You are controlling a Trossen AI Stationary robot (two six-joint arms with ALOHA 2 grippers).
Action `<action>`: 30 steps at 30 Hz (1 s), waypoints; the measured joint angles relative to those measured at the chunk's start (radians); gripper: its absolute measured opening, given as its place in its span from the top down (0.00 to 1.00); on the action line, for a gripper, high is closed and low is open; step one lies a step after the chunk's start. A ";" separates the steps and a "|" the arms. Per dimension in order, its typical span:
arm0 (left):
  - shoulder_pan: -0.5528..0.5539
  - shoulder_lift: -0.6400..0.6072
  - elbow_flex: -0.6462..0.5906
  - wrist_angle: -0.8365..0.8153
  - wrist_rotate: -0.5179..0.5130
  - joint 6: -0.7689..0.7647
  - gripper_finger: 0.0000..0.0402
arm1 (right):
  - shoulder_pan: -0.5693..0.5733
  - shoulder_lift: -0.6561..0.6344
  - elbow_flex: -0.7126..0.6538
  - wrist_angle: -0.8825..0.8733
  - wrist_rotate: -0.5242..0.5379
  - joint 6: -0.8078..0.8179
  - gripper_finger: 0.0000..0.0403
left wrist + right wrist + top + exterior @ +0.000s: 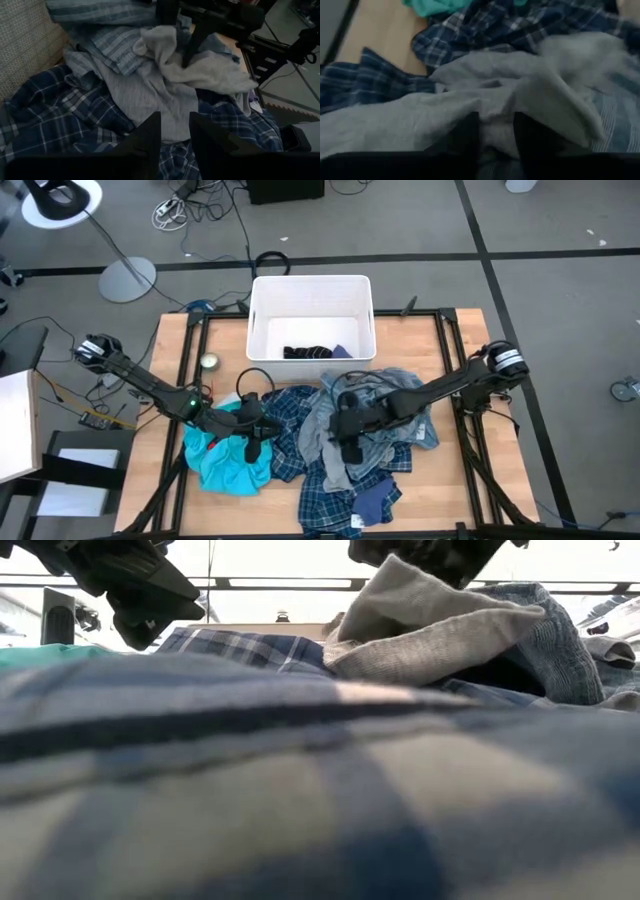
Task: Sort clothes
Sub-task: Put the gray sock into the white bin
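A pile of clothes lies on the wooden table: a turquoise shirt (pixel 225 460) at the left, dark blue plaid shirts (pixel 290 425), a light grey garment (pixel 330 425) and a grey-blue striped garment (pixel 410 395). My right gripper (pixel 350 442) is closing on the grey garment (pixel 495 100) in the middle of the pile. My left gripper (pixel 255 435) hovers over the seam between the turquoise shirt and a plaid shirt, its fingers (pixel 150 137) a little apart with nothing between them. Dark socks (pixel 308 352) lie in the white bin (pixel 262 310). My right gripper is closing on a bunched fold of the light grey garment (pixel 497 132) between its two fingers, coming from above. The cloth rises to a peak (pixel 400 580) at the fingers, and the rest of the garment (pixel 150 95) drapes down onto the pile.
The white bin stands at the table's far middle. A small round object (pixel 208 362) lies on the table left of it. Bare wood (pixel 460 470) shows at the right and near the front corners. Cables and a lamp base (pixel 127 278) lie on the floor beyond.
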 joint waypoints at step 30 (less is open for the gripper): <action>0.000 0.000 0.000 0.073 -0.014 0.072 0.73 | -0.250 -0.147 0.530 -0.179 0.232 -0.469 1.00</action>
